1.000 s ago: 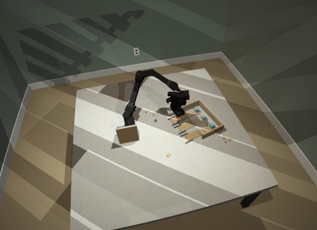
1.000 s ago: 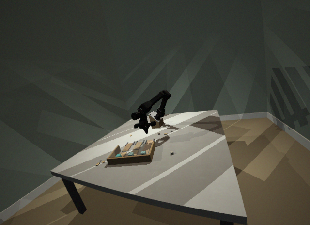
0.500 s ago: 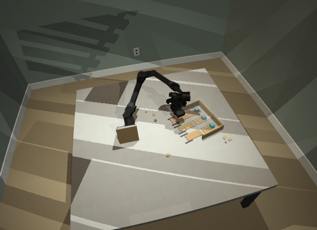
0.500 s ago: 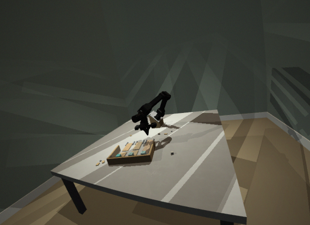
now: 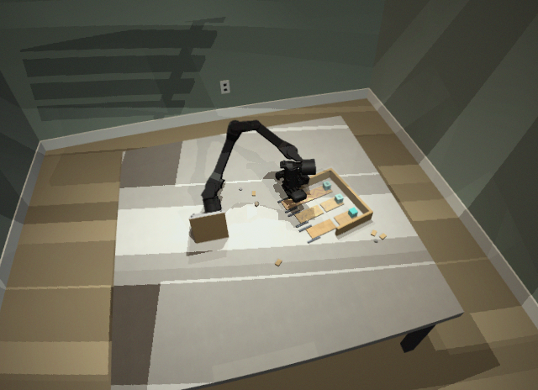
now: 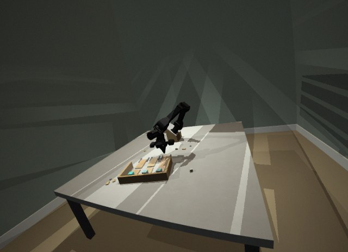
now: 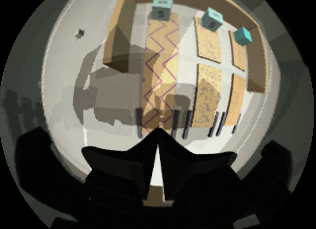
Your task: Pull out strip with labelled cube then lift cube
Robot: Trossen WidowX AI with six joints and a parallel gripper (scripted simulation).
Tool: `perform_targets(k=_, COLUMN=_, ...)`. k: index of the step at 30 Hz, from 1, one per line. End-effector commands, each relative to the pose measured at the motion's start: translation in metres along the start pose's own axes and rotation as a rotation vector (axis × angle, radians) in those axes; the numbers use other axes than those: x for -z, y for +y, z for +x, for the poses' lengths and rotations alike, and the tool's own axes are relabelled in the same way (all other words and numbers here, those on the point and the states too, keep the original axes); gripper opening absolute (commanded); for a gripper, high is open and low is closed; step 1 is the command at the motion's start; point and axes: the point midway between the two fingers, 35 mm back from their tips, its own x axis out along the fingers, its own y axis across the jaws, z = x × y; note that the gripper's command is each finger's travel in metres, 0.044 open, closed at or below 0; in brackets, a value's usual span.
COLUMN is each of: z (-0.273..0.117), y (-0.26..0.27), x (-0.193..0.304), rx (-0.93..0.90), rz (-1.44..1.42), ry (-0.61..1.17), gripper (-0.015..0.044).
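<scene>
A zigzag-patterned strip [image 5: 322, 192] [image 7: 159, 66] lies in one piece. A cube [image 5: 326, 185] [image 6: 159, 169] [image 7: 162, 11] with a letter like S stands at its far end. The speckled middle strip [image 7: 207, 93] is split by a gap; another lettered cube [image 5: 339, 198] [image 6: 144, 171] [image 7: 212, 20] stands on its far piece. The right strip [image 7: 235, 98] is also split, with a brighter teal cube [image 5: 352, 212] [image 6: 130, 172] [image 7: 243, 37], no letter visible. My gripper [image 5: 298, 197] [image 6: 163, 152] [image 7: 158, 130] is shut and empty, above the zigzag strip's near end.
A wooden frame [image 5: 350, 191] [image 6: 143, 178] [image 7: 119, 38] walls the strips' far end and sides, open towards the arm's base. Dark rails [image 7: 188, 124] flank the strips' near ends. Small wooden chips [image 5: 277, 262] and pebbles [image 5: 256, 203] lie around on the table. A brown box [image 5: 209, 227] stands by the base.
</scene>
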Motion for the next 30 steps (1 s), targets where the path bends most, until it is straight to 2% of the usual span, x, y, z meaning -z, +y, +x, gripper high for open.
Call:
perform_targets(k=1, z=0.009, y=0.0, x=0.001, rx=-0.006, rz=0.008, ry=0.001, gripper=0.0)
perform_targets(k=18, z=0.036, y=0.003, x=0.004, rx=-0.009, rz=0.008, ry=0.001, gripper=0.0)
perform_targets(k=30, z=0.037, y=0.003, x=0.004, rx=-0.009, rz=0.008, ry=0.001, gripper=0.0)
